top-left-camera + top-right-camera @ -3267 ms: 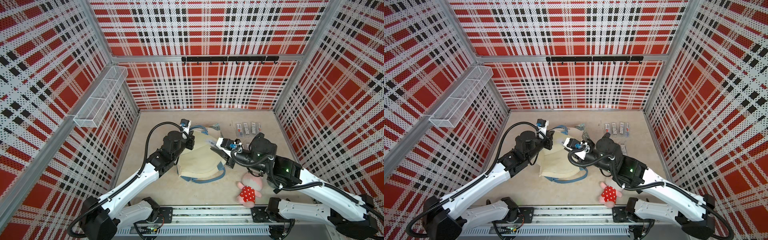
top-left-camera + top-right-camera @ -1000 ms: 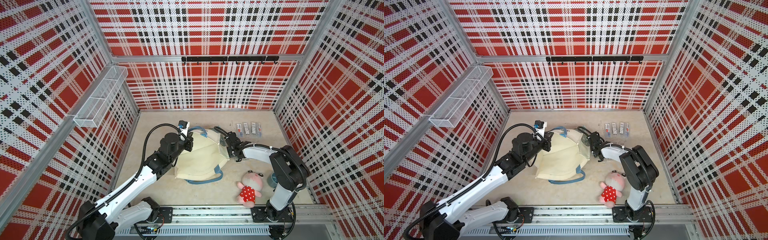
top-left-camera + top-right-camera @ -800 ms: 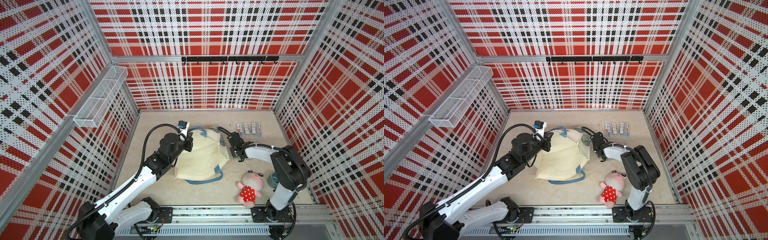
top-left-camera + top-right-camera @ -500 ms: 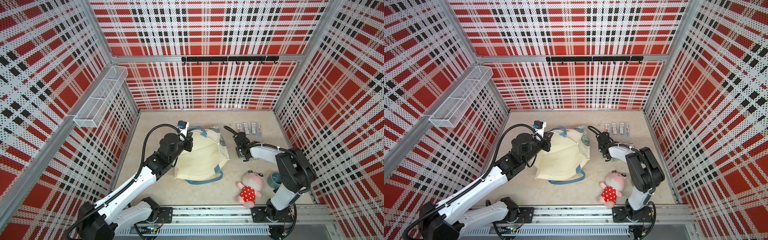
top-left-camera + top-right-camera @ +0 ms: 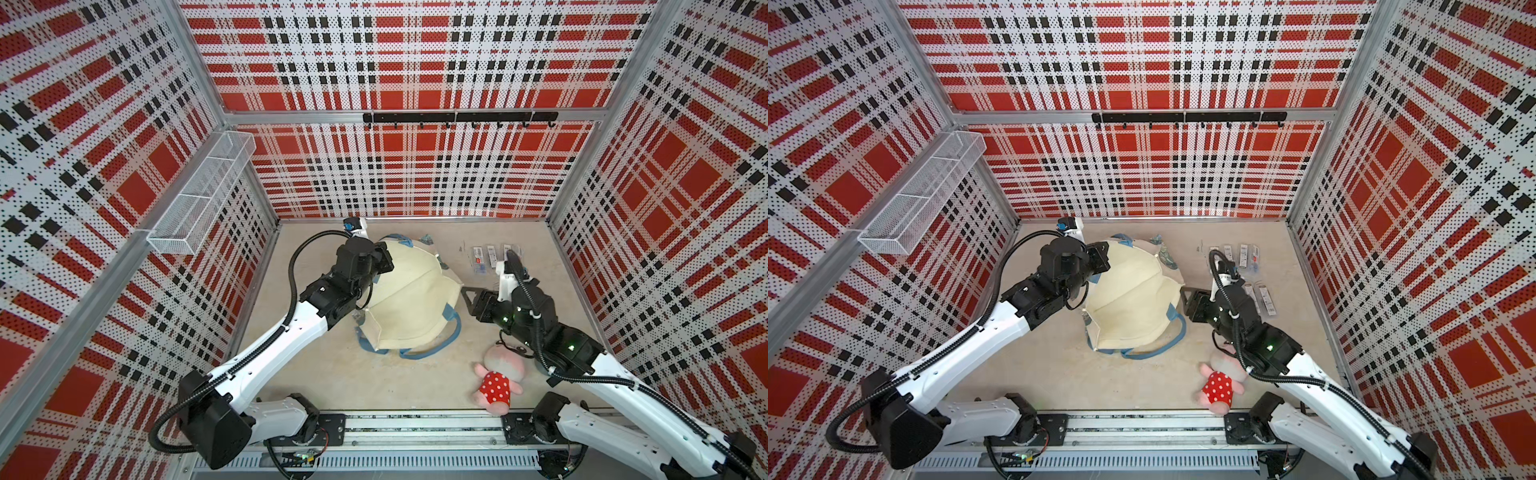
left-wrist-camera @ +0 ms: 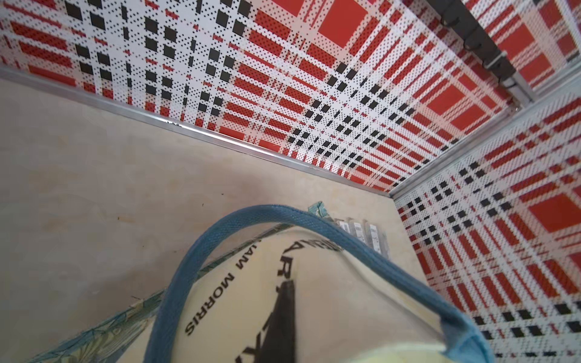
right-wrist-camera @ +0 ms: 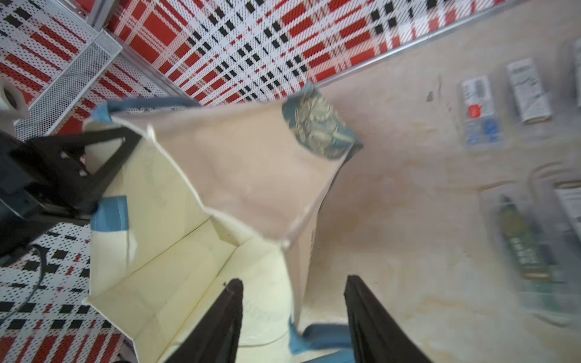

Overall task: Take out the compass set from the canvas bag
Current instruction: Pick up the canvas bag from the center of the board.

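The canvas bag (image 5: 411, 303) (image 5: 1133, 307) lies mid-table, cream with blue handles and its mouth held up. My left gripper (image 5: 384, 259) (image 5: 1102, 253) (image 6: 287, 286) is shut on the bag's far-left rim, next to a blue handle (image 6: 220, 226). My right gripper (image 5: 464, 294) (image 5: 1184, 298) (image 7: 294, 281) is open at the bag's right edge, one finger over the cream lining and one over the table, holding nothing. What shows of the bag's inside (image 7: 176, 251) is bare cloth. Several clear compass set packs (image 5: 482, 259) (image 5: 1244, 254) (image 7: 479, 110) lie on the table right of the bag.
A pink plush toy in a red dotted dress (image 5: 496, 382) (image 5: 1219, 384) lies front right beside my right arm. A wire basket (image 5: 199, 195) hangs on the left wall and a black hook rail (image 5: 457, 117) on the back wall. Plaid walls close in three sides.
My right gripper swung right toward the packs, then came back to the bag's right edge with its jaws wider. The left gripper kept its hold and the bag barely moved.
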